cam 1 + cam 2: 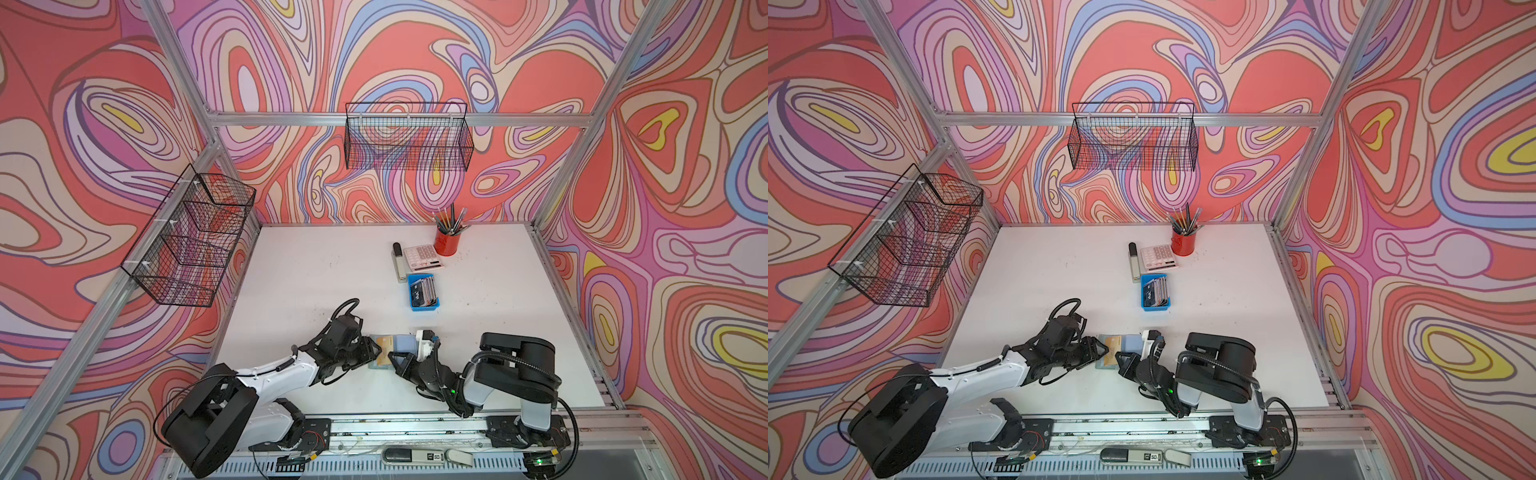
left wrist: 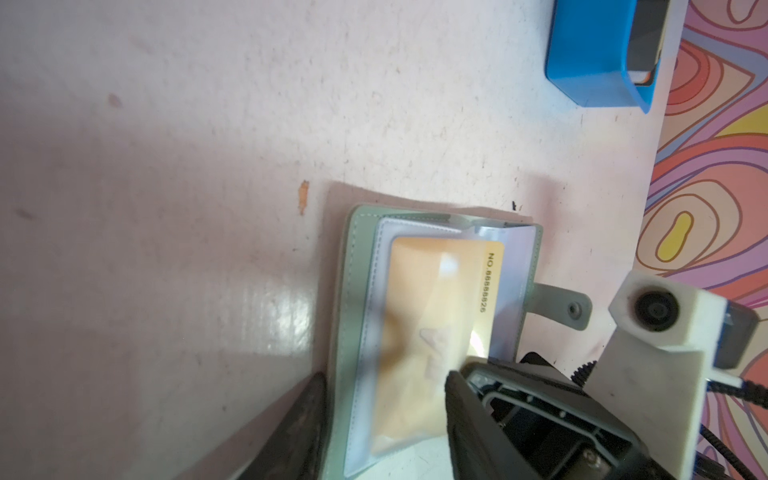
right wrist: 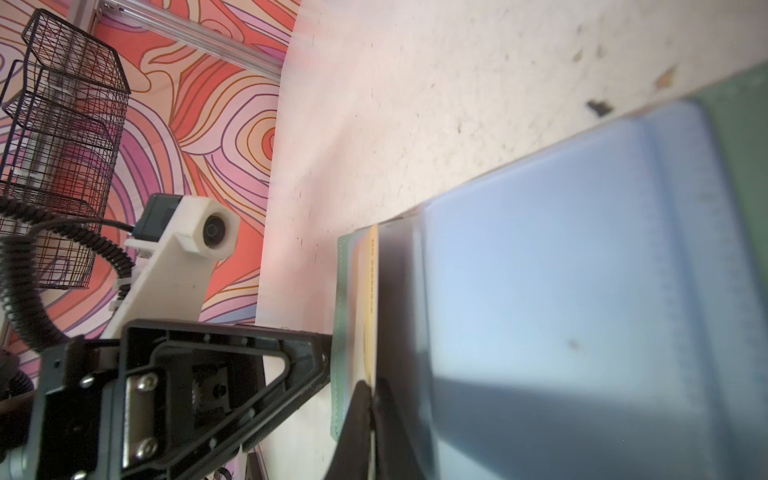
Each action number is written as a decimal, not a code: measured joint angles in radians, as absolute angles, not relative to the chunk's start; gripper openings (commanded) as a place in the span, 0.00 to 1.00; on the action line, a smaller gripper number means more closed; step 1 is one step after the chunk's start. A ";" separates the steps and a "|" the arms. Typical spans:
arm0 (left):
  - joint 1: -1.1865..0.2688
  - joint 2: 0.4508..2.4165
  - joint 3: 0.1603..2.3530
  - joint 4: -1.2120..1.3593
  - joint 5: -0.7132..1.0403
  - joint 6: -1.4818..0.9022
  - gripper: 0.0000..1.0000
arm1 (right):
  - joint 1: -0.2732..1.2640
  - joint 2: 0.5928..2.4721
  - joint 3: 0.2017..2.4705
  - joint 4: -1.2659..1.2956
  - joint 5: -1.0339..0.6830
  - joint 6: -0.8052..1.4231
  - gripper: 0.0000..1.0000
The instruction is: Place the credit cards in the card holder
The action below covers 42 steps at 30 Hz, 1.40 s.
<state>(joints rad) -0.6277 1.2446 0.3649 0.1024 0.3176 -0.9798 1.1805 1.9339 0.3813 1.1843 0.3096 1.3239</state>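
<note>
card holder (image 2: pixel 349 316): lying open on the table (image 1: pixel 316 282) at 6 o'clock of its middle, between both grippers, sleeves facing up for loading.
yellow-gold card (image 2: pixel 432 299): sitting mostly inside a clear sleeve (image 2: pixel 384 266), with its numbered edge showing uncovered.
right gripper (image 3: pixel 370 411): reaching in from 4 o'clock, clenching that exposed edge, probably pushing the card home.
left gripper (image 1: pixel 375 354): jaws parted and grasping nothing. One finger is touching the holder's 9 o'clock edge, likely bracing it against sliding.
credit cards (image 1: pixel 424 290): the rest are standing in the blue tray (image 1: pixel 432 306) at 1 o'clock of the holder, well apart.
</note>
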 measured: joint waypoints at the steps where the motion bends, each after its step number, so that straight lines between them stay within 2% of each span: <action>1: -0.628 1.245 0.365 0.102 0.318 -0.980 0.49 | 1.180 1.934 0.387 1.176 0.309 1.322 0.00; 7: -0.628 1.245 0.365 0.102 0.317 -0.980 0.49 | 1.180 1.906 0.448 1.024 0.318 1.302 0.01; 16: -0.628 1.245 0.365 0.102 0.317 -0.980 0.49 | 1.185 1.740 0.519 0.626 0.385 1.217 0.28; 23: -0.628 1.251 0.365 0.112 0.322 -0.980 0.49 | 1.185 1.627 0.557 0.429 0.450 1.159 0.38; 28: -0.628 1.253 0.365 0.116 0.323 -0.980 0.49 | 1.185 1.617 0.570 0.381 0.457 1.126 0.33; 34: -0.628 1.249 0.365 0.112 0.322 -0.980 0.49 | 1.185 1.707 0.622 0.374 0.426 1.105 0.25; 42: -0.628 1.234 0.365 0.094 0.316 -0.980 0.49 | 1.185 1.766 0.664 0.392 0.391 1.085 0.21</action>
<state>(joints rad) -0.6277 1.2335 0.3649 0.0940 0.3164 -0.9798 1.1851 1.7664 0.6643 0.3923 0.3908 1.0851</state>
